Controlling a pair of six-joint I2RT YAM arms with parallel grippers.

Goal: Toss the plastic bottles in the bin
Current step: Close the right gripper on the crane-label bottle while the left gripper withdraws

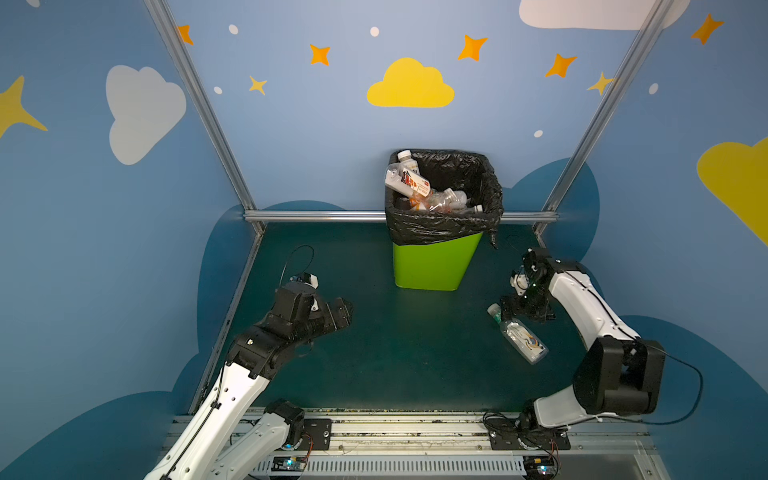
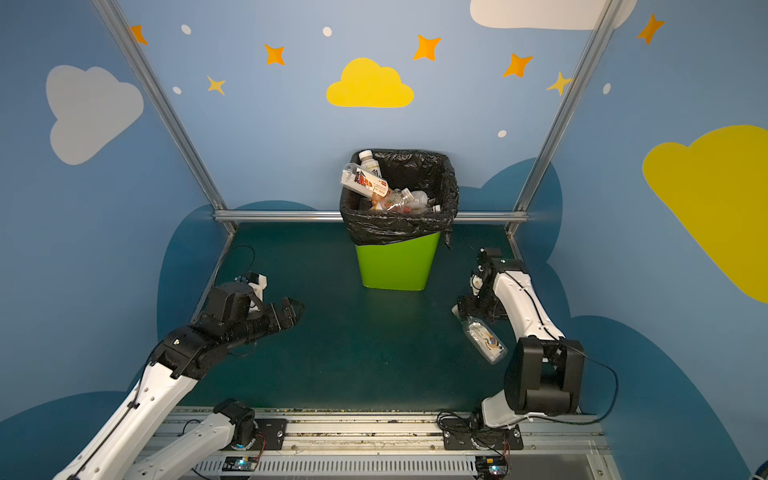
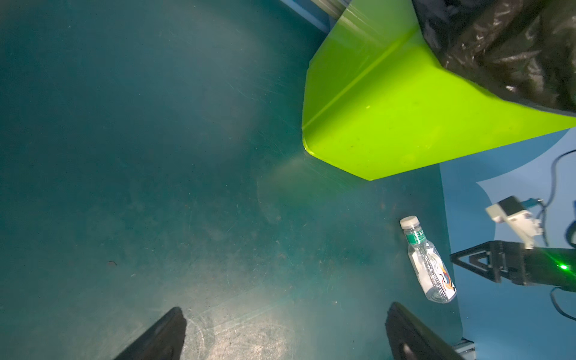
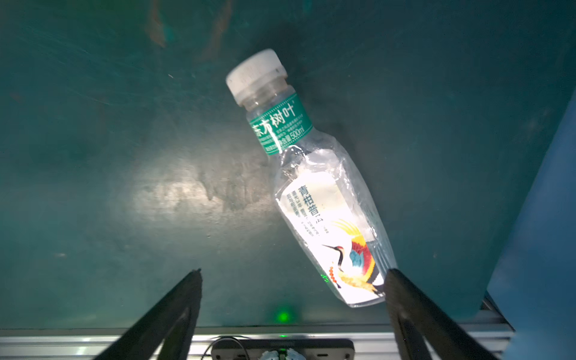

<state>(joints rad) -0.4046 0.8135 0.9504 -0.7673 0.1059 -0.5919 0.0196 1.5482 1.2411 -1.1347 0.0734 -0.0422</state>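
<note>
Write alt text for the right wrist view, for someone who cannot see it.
A clear plastic bottle with a white cap, green neck band and a crane picture lies on its side on the dark green table. The right gripper is open and holds nothing; the bottle's base is close beside one finger.

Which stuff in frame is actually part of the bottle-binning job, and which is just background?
Job:
- loose bottle lying on the mat
- right gripper, open, beside it
- left gripper, open, empty
- bottles already piled inside
- bin, green, black-lined

Just there:
- frame rail behind the bin
- wall decals, clouds and stars
- mounting rail at the arm bases
</note>
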